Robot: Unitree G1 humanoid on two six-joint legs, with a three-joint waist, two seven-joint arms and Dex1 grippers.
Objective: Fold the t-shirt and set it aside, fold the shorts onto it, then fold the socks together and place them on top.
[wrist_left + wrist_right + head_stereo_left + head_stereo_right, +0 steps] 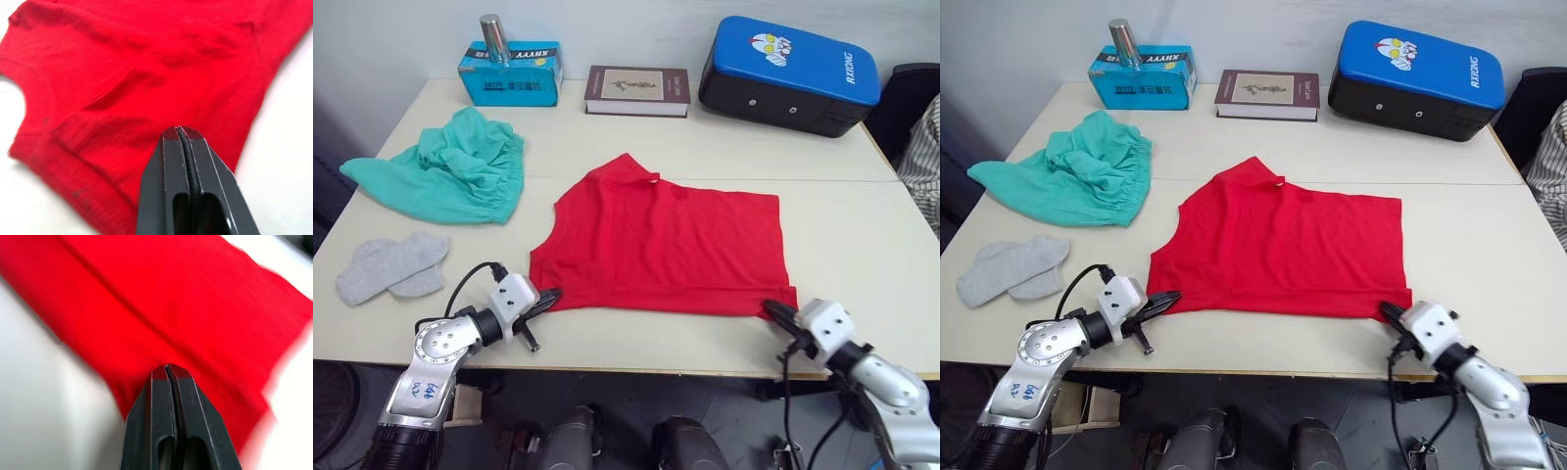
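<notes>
A pale cream table (862,235) fills most of the scene, a thin seam running across its top from side to side. Its far edge stands against a plain light wall (636,24). Below the near edge lies a dark floor (744,431). Past the far right corner stands a black chair (913,103). The light is soft and even.

one t-shirt (671,245), one shorts (450,166), two socks (389,266)
</notes>
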